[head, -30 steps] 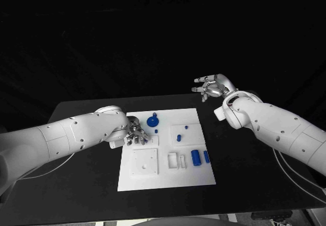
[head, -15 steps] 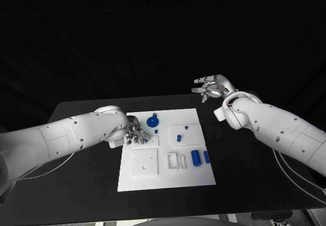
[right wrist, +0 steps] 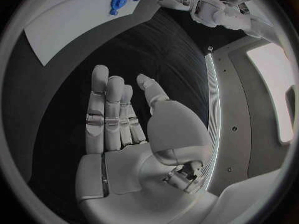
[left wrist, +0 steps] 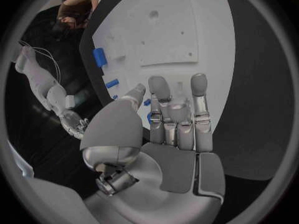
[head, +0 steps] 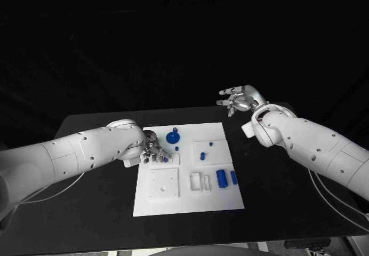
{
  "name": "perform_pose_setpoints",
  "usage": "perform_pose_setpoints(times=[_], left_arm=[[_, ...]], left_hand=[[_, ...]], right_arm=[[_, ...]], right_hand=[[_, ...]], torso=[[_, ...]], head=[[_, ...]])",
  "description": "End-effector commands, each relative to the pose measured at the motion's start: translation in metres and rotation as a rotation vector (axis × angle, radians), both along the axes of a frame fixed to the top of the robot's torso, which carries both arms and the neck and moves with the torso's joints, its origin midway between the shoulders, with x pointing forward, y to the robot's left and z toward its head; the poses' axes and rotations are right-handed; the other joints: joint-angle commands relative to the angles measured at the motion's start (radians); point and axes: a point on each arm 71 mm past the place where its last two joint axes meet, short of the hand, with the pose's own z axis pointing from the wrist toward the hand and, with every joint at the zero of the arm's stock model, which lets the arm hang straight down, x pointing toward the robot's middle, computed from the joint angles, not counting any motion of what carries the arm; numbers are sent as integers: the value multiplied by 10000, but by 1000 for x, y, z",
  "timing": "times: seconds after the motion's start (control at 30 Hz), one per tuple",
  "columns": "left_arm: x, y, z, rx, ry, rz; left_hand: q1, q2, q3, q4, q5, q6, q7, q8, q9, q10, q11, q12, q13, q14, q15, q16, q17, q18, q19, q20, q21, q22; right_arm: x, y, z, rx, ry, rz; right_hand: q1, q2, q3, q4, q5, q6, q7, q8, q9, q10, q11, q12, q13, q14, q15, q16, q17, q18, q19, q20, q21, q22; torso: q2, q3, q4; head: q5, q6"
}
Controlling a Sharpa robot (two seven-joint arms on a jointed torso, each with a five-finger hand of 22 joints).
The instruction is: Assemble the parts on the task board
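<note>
The white task board (head: 188, 186) lies in the middle of the black table. On it are a round blue part (head: 174, 137), a small blue peg (head: 202, 156), a blue cylinder (head: 221, 178) and a short blue piece (head: 233, 177). My left hand (head: 154, 154) rests at the board's left edge, beside the round part. In the left wrist view my left hand (left wrist: 168, 129) has its fingers stretched out over the board (left wrist: 187, 30), and slivers of blue (left wrist: 149, 117) show past the thumb. My right hand (head: 240, 98) hangs raised beyond the table's far right, fingers spread, holding nothing.
A square white plate (head: 163, 184) and small white fittings (head: 200, 182) sit on the board's near half. Bare black table (head: 292, 197) lies on both sides of the board. The right wrist view shows the board's corner (right wrist: 74, 20) and the round part (right wrist: 118, 0) far off.
</note>
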Motion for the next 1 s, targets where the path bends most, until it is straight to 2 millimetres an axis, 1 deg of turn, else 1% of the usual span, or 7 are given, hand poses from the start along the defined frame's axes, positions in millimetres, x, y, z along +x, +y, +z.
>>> perform_pose_setpoints(times=[0.03,0.43,0.47,0.73,0.8,0.9,1.0], left_arm=[[0,-2,1,-250,-105,-19],[2,1,5,-556,-432,222],[3,1,6,-606,-473,253],[2,7,21,-1094,-815,477],[2,8,24,-1130,-834,483],[0,10,28,-1092,-829,438],[-1,10,29,-990,-820,363]], left_hand=[[133,-87,-85,163,-41,109,2,-44,-24,494,-46,23,-40,-58,-4,-32,14,-152,41,-11,-22,180],[305,-286,-32,372,-40,-155,95,-133,-266,491,15,13,-124,-115,-3,-141,-65,-152,22,-19,-50,171],[355,-359,-6,479,-39,-209,124,-117,-569,498,28,-43,-165,-115,-2,-187,-101,-152,21,-18,-75,166],[290,-475,-157,506,-39,-1280,442,-170,-1220,267,134,-746,-336,-550,34,-887,-852,-152,-174,-10,-329,75],[193,-582,-222,532,-40,-2014,646,-167,-1545,206,253,-888,-354,-630,63,-978,-920,-152,-218,7,-407,48],[110,-607,-236,508,-37,-1944,688,-151,-2637,314,271,-1282,-140,-671,73,-949,-1149,-152,-79,26,-739,1],[69,-616,-215,556,-36,-2390,798,-136,-2771,286,317,-1304,-82,-699,102,-934,-1175,-152,-93,42,-782,37]], right_arm=[[0,2,0,-44,-11,146],[-1,2,-2,-36,12,150],[-1,2,-2,-37,13,148],[-1,-2,-2,-69,21,82],[-1,-3,-2,-76,22,68],[-1,-4,-2,-81,24,57],[-2,-5,-2,-85,25,50]], right_hand=[[-64,-20,46,-6,33,-79,37,-40,3,-62,-1,-14,-15,-92,-2,-51,-15,-35,-55,4,34,3],[-64,-20,46,-6,33,-79,37,-40,3,-62,-1,-14,-15,-92,-2,-51,-15,-35,-55,4,34,3],[-64,-20,46,-6,33,-79,37,-40,3,-62,-1,-14,-15,-92,-2,-51,-15,-35,-55,4,34,3],[-70,-18,27,3,22,-118,40,-40,3,-60,1,-12,-15,-94,-1,-54,-18,-36,-54,5,29,-7],[-70,-18,27,3,22,-118,40,-40,3,-60,1,-12,-15,-94,-1,-54,-18,-36,-54,5,29,-7],[-70,-18,27,3,22,-118,40,-40,3,-60,1,-12,-15,-94,-1,-54,-18,-36,-54,5,29,-7],[-70,-18,27,3,22,-118,40,-40,3,-60,1,-12,-15,-94,-1,-54,-18,-36,-54,5,29,-7]], torso=[[-4,0,-1],[-6,-1,-14],[-7,-1,-14],[-17,16,18],[-20,10,17],[-17,9,4],[-1,3,-2]], head=[[2,4],[13,31],[15,33],[0,62],[12,65],[26,75],[31,78]])
